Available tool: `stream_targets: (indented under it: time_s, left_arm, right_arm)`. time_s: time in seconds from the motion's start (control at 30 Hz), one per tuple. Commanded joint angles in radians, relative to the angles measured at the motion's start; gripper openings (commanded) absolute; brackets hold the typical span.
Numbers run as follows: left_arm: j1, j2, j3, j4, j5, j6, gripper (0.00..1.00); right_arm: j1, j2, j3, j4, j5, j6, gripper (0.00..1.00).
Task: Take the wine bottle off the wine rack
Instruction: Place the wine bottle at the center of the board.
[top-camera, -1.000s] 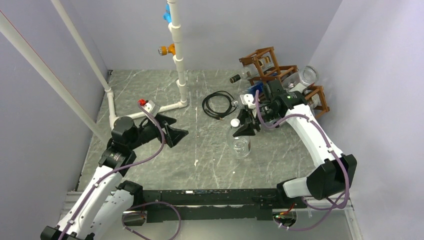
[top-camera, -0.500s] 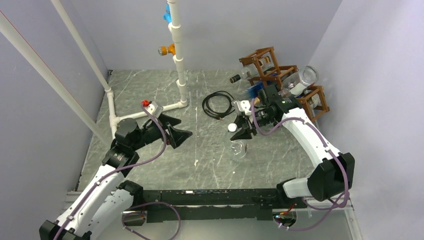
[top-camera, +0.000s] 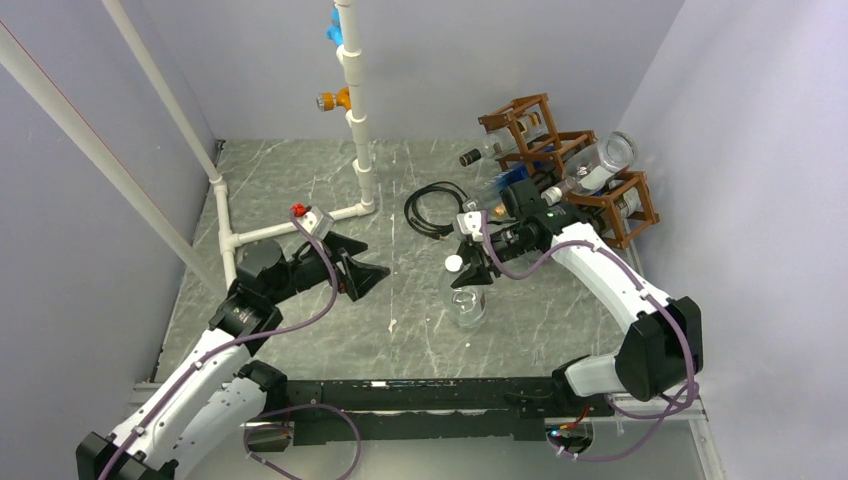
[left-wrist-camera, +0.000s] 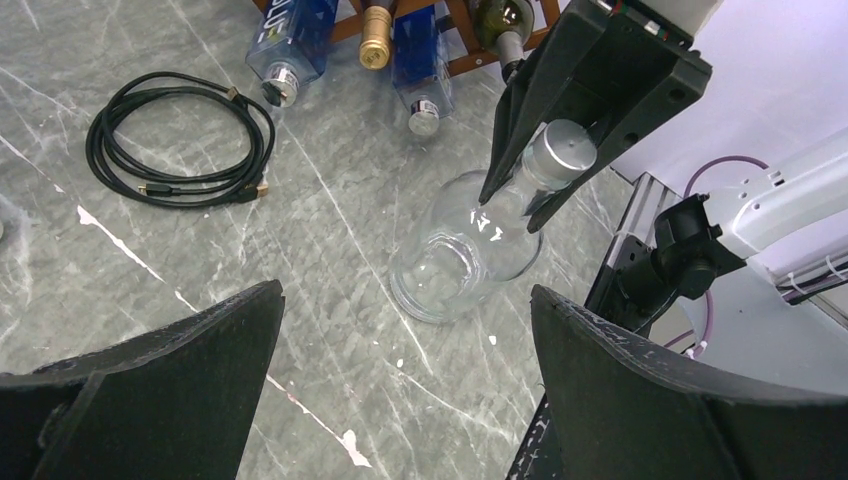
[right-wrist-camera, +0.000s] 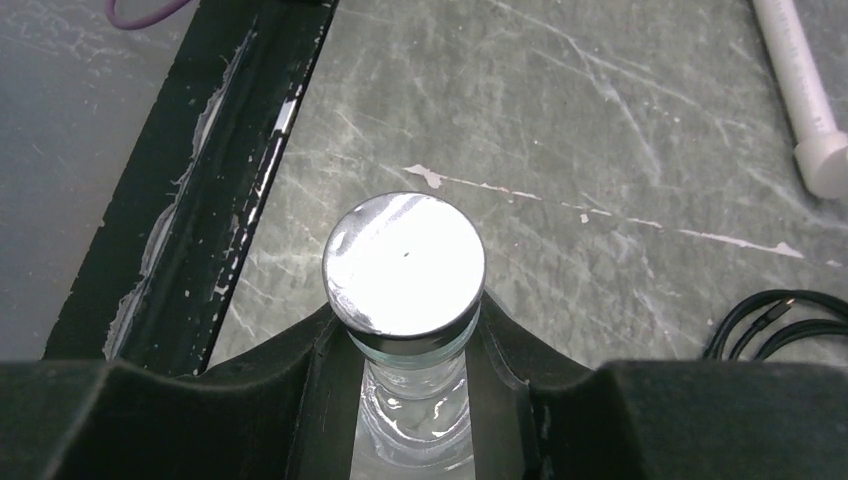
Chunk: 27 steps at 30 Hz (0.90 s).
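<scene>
A clear glass wine bottle (top-camera: 466, 298) with a silver cap stands tilted on the grey marble table, left of and in front of the rack. My right gripper (top-camera: 468, 268) is shut on its neck just under the cap. The right wrist view shows the cap (right-wrist-camera: 405, 262) between the fingers of the right gripper (right-wrist-camera: 410, 318). The reddish-brown wine rack (top-camera: 560, 150) stands at the back right and still holds other bottles. My left gripper (top-camera: 375, 257) is open and empty, left of the bottle. The left wrist view shows the bottle (left-wrist-camera: 465, 250) beyond the open left gripper (left-wrist-camera: 405, 292).
A black coiled cable (top-camera: 437, 208) lies left of the rack and also shows in the left wrist view (left-wrist-camera: 180, 140). A white pipe frame (top-camera: 355, 110) stands at the back left. Blue bottles (left-wrist-camera: 295, 35) stick out of the rack. A black rail (top-camera: 400, 395) runs along the near edge.
My right gripper has lowered the clear bottle. My left gripper has shifted slightly right towards it.
</scene>
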Motion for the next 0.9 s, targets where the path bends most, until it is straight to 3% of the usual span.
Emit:
stream_targets:
  time_s: [0.0,0.13,0.43,0.67,0.87]
  left_arm:
    - [-0.017,-0.007,-0.005,0.058,-0.018,-0.004,0.99]
    - [-0.031,0.000,0.000,0.062,-0.027,-0.002,0.99]
    - [-0.082,0.021,0.000,0.096,-0.055,-0.007,0.99]
    - [-0.156,0.065,0.022,0.107,-0.098,0.015,0.99]
    - [-0.262,0.113,0.040,0.134,-0.150,0.095,0.99]
  right_arm:
    - [0.003,-0.042,-0.021,0.129,-0.071,0.006,0.08]
    - [0.003,-0.050,-0.060,0.148,-0.060,-0.002,0.20]
    - [-0.009,-0.077,-0.097,0.036,-0.073,-0.143,0.68]
    - [-0.059,-0.108,-0.097,-0.009,-0.092,-0.164,0.91]
    - [-0.166,-0.153,-0.082,-0.105,-0.156,-0.219,0.99]
